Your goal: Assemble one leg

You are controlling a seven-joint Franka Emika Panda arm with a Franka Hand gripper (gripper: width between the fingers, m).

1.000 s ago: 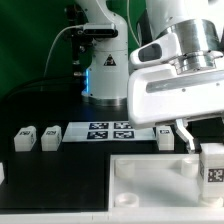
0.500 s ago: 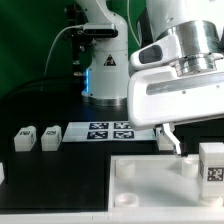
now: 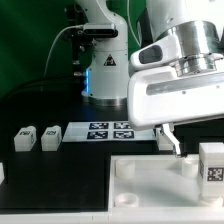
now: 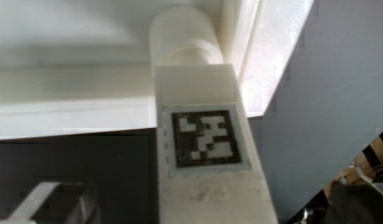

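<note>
Panda arm (image 3: 175, 70) fills the upper part of the exterior view on that view's right, its white wrist housing hanging low over the black table (image 3: 70, 165). The large white square piece (image 3: 150, 188) lies flat in the foreground with a raised corner socket showing. The marker board (image 3: 110, 131) lies flat behind it, near mid-table. The leg (image 3: 212, 165) stands at the exterior view's right edge, in a corner socket of the square piece, tag face toward the camera. In the wrist view the leg (image 4: 206, 140) runs lengthwise through the middle of the frame, tag up, its rounded end in the corner socket of the square piece. Two other legs (image 3: 37, 138) sit side by side on the table at the exterior view's left, well apart from the arm, and a further white block (image 3: 3, 172) is cut off by that edge. The gripper (image 3: 174, 148) hangs around the leg, with one slanted finger (image 3: 171, 138) plainly showing. The fingers are spread, and no grip on the leg is visible.
</note>
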